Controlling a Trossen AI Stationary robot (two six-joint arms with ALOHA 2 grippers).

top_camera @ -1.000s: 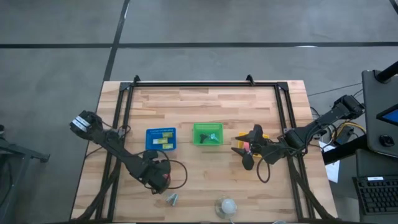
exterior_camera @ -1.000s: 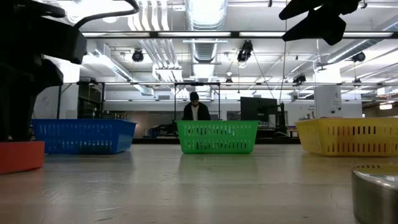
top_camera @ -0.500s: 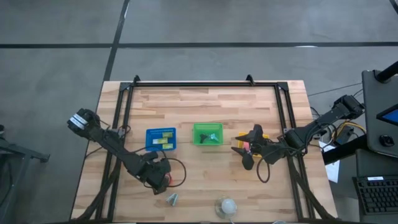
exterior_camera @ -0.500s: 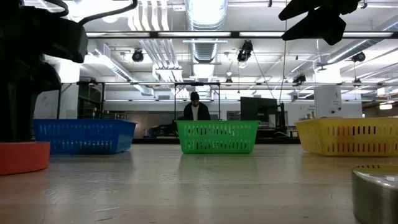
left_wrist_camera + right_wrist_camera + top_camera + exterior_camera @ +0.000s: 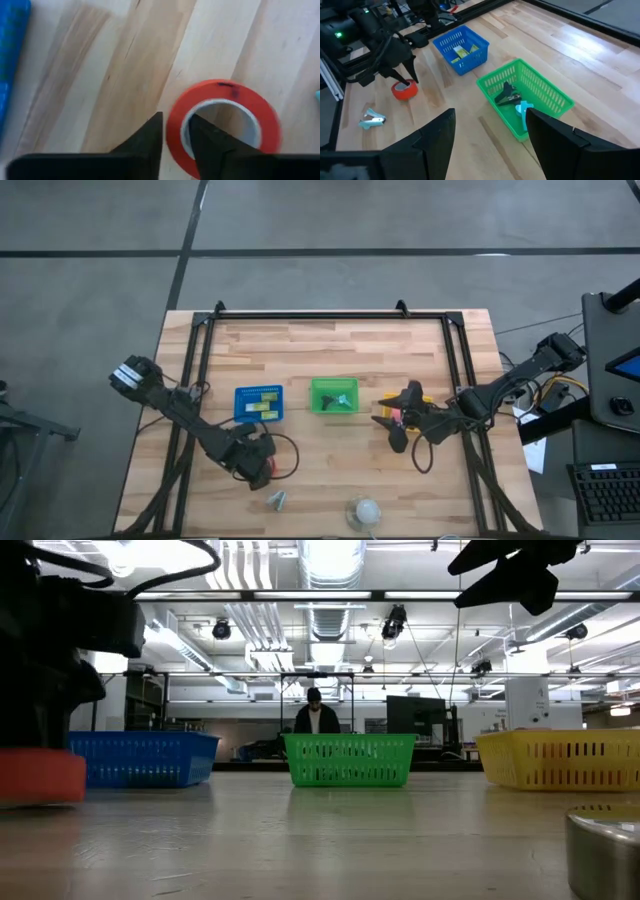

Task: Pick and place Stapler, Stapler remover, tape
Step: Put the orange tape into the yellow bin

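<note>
A red tape roll with a pale core (image 5: 222, 127) sits in my left gripper (image 5: 175, 117) near the table's near left part (image 5: 265, 470); in the low view the roll (image 5: 40, 777) shows at the left edge. My left gripper (image 5: 258, 460) is shut on its wall. My right gripper (image 5: 400, 422) hangs open over the yellow basket (image 5: 418, 402), touching nothing; its two fingers stand wide apart (image 5: 490, 114). A small light-blue and grey office tool (image 5: 277, 500) lies on the wood near the near edge (image 5: 372, 119). The other tape rolls are out of sight. My left gripper pinches the red roll's ring wall (image 5: 176, 131), on the side nearest the blue basket, with one finger (image 5: 202, 137) inside the pale core and the other finger (image 5: 150, 137) outside. The fingers come from above, pointing down. The roll lies flat, raised a little above the table.
A blue basket (image 5: 259, 403) with yellow pieces and a green basket (image 5: 333, 395) with dark and light-blue tools stand mid-table. A white ball (image 5: 366, 510) lies by the near edge. A black frame (image 5: 320, 315) rims the table. A person (image 5: 316, 715) stands far behind.
My left gripper has moved a little with the red roll still in its hold: in the low view the roll has risen from the tabletop and looks blurred. The right arm has kept still.
</note>
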